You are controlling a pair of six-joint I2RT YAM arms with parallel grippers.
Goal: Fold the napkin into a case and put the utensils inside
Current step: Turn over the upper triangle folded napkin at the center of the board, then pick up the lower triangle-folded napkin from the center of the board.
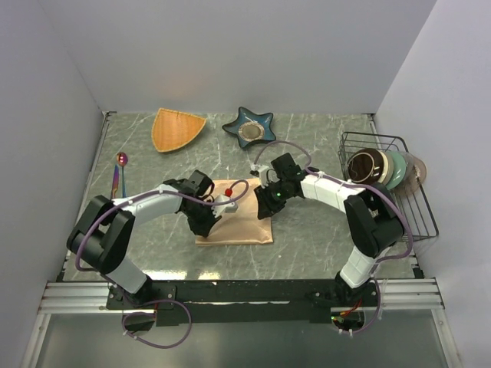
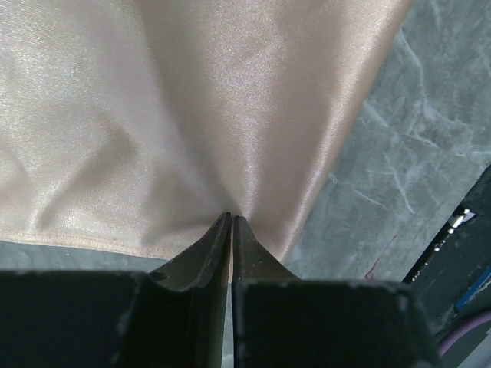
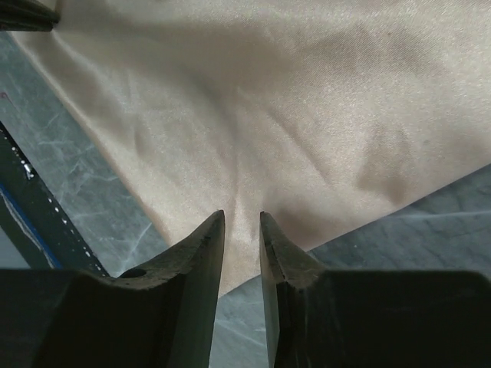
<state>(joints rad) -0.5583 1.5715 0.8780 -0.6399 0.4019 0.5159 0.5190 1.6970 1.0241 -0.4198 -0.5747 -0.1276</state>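
Reached inward over the worktop [image 1: 322,245], both arms bent. Left gripper [image 2: 231,218] pinched tight on the napkin [image 1: 239,222] edge at centre; right gripper [image 3: 241,218] narrowly parted, straddling a corner fold.

Even, soft light falls from above; the worktop [image 1: 307,238] is bright with faint shadows under the arms. The napkin [image 2: 192,100] gleams with sheen, and both wrist views blur and darken at their near edges.

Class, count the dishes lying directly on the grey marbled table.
2: orange fan-shaped dish at far left, teal star-shaped dish at far centre. More crockery sits in the wire basket.
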